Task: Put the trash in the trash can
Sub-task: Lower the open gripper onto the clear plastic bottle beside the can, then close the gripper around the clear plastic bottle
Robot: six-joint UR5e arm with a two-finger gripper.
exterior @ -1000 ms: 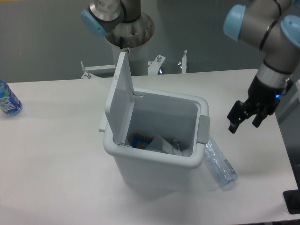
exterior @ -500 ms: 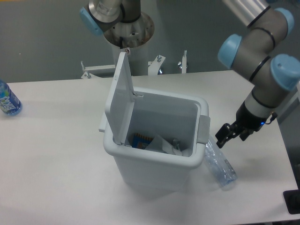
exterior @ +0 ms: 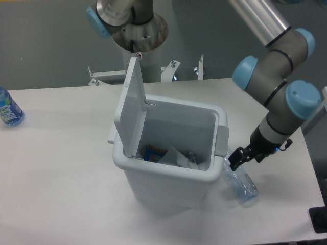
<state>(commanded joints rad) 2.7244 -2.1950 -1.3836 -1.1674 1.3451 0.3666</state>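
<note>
Crushed clear plastic bottle (exterior: pixel 238 179), label-less, lying on the white table (exterior: pixel 61 168) against the right side of the trash can (exterior: pixel 168 153), black gripper (exterior: pixel 239 158) low over its upper end, finger spacing not discernible. Pale grey-white rectangular bin, flap lid upright, holding crumpled white and blue-orange scraps (exterior: pixel 168 154). Blue-labelled bottle (exterior: pixel 8 109) at far left edge.

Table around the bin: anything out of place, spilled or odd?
A crushed clear bottle lies on its side on the table, against the bin, not inside it. The gripper is right over its upper end. A blue-labelled bottle sits alone at the far left edge. Nothing spilled.
</note>
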